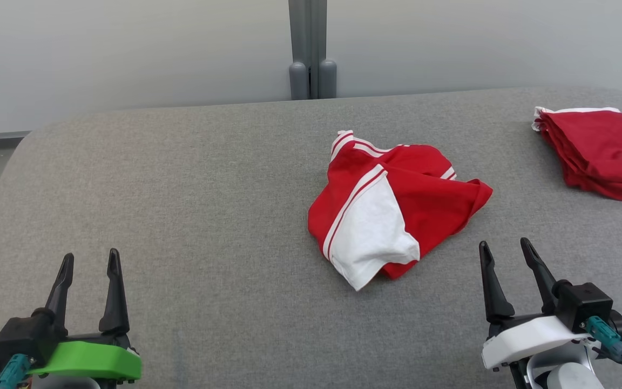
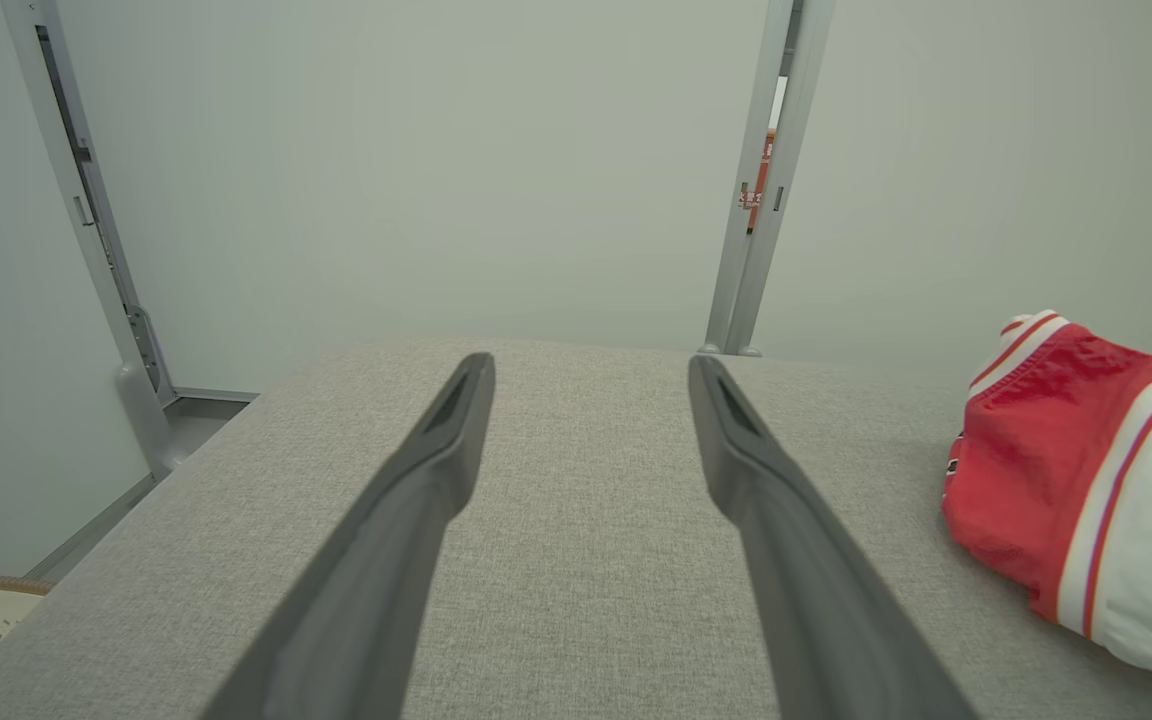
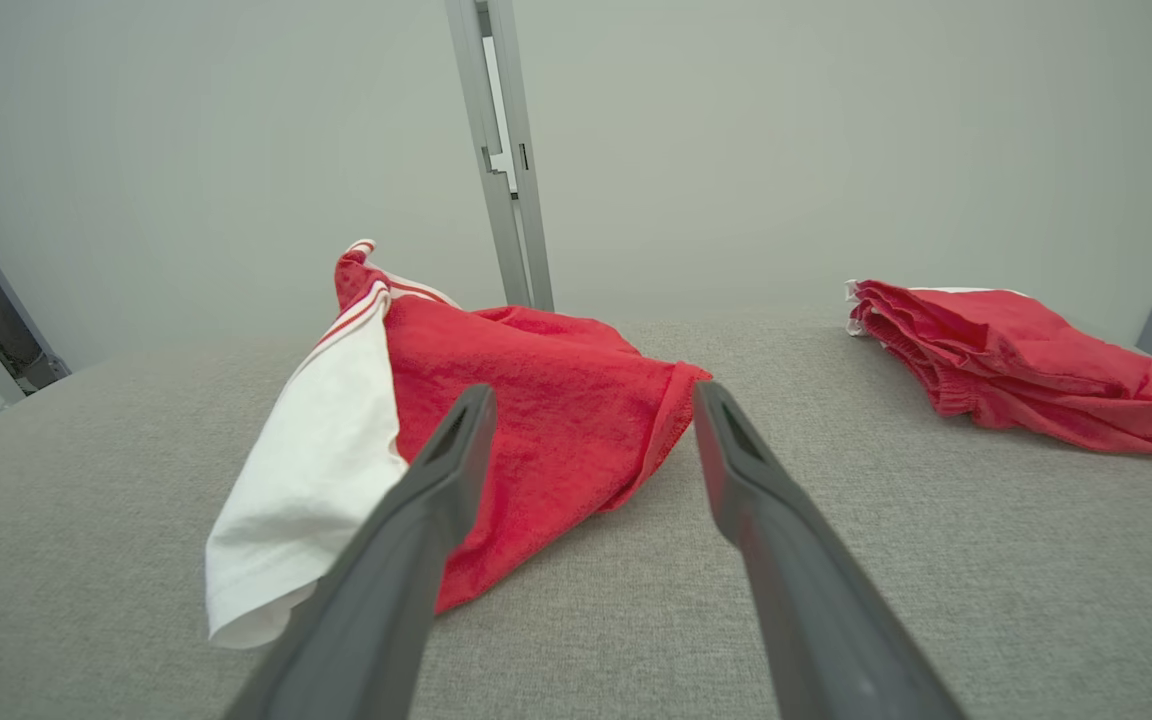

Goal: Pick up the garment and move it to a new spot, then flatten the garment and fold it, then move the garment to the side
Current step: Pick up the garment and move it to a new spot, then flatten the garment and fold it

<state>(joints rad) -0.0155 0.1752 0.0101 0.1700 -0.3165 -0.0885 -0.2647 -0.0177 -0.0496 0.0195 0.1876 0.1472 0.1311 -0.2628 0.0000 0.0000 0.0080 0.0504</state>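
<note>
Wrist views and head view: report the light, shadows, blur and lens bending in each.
Head view: soft even light, no glare, only a faint shadow under the crumpled garment; everything sharp. Left wrist view: wide lens tilts the wall post outward; the left fingers go soft toward the bottom edge. Right wrist view: garment crisp, right fingers blurred near the lens.

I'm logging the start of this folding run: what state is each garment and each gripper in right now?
red and white garment: crumpled in a heap on the grey table, not flattened, not folded, not held.
folded red pile: folded, lying at the table's far right.
left gripper: open, empty, well apart from the garment.
right gripper: open, empty, just short of the garment, not touching it.
</note>
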